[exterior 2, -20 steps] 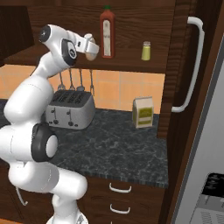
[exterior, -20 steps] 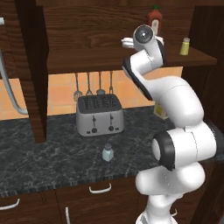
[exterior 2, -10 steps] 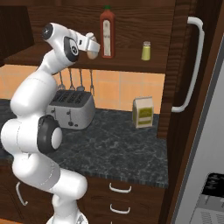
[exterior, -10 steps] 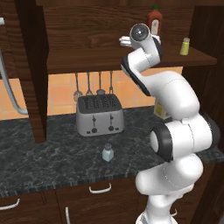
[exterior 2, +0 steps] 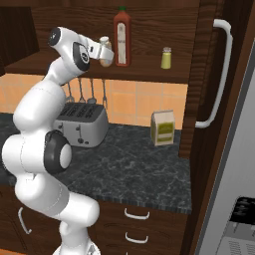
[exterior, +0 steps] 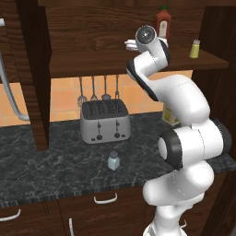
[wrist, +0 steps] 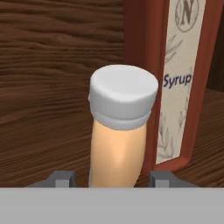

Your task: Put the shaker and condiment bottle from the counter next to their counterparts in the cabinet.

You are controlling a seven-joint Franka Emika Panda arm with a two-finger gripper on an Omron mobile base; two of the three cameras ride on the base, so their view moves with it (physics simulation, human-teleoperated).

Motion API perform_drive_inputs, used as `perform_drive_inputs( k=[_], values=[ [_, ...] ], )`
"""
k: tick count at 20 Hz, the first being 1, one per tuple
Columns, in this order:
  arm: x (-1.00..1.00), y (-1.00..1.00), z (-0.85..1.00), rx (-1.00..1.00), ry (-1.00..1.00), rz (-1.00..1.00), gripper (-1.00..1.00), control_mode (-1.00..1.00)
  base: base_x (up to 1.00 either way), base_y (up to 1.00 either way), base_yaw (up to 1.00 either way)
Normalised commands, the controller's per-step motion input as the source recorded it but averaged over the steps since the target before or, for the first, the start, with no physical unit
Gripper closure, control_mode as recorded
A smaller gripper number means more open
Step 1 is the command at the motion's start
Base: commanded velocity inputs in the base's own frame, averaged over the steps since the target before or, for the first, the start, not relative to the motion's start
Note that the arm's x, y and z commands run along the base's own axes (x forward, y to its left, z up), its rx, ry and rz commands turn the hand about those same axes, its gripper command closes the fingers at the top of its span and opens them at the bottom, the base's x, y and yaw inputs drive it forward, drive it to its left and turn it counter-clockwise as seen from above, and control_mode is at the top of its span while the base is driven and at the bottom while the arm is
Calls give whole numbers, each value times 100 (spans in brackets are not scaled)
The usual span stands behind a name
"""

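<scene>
My gripper (exterior 2: 101, 51) reaches into the cabinet (exterior 2: 149, 20) at shelf height, open around the orange-tan condiment bottle (exterior 2: 105, 52). In the hand view the condiment bottle (wrist: 118, 144) with its white cap stands upright between my fingertips (wrist: 61, 178), just left of the tall dark red bottle (wrist: 175, 87) and almost touching it. The dark red bottle (exterior 2: 122, 36) and the yellow-green shaker (exterior 2: 166, 58) stand on the shelf. On the counter (exterior: 55, 166), in front of the toaster, the pale blue-grey shaker (exterior: 113, 161) stands alone.
A silver toaster (exterior: 105, 120) sits at the back of the counter under hanging utensils (exterior: 99, 87). A yellow-green carton (exterior 2: 163, 127) stands by the right cabinet wall. A white-handled tall door (exterior 2: 221, 74) is at the right. A dark cabinet panel (exterior: 37, 78) drops to the counter at the left.
The arm's elbow and upper links have shifted a little. The hand and the condiment bottle stay beside the dark red bottle, hardly moved.
</scene>
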Motion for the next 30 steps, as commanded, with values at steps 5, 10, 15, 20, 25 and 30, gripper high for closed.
perform_drive_inputs(
  k=[5,10,15,20,25,30],
  values=[
    [-39,7,-34,3,0,-1,-100,-100,0,0,0],
    [-67,30,-24,1,0,-1,-100,-100,0,0,0],
    [-75,30,-8,1,0,-2,-100,-100,0,0,0],
    [-74,20,0,2,0,-3,-100,-100,0,0,0],
    [-67,28,-14,1,3,-4,-100,-100,0,0,0],
    [-42,17,-49,1,8,1,-100,-100,0,0,0]
  ],
)
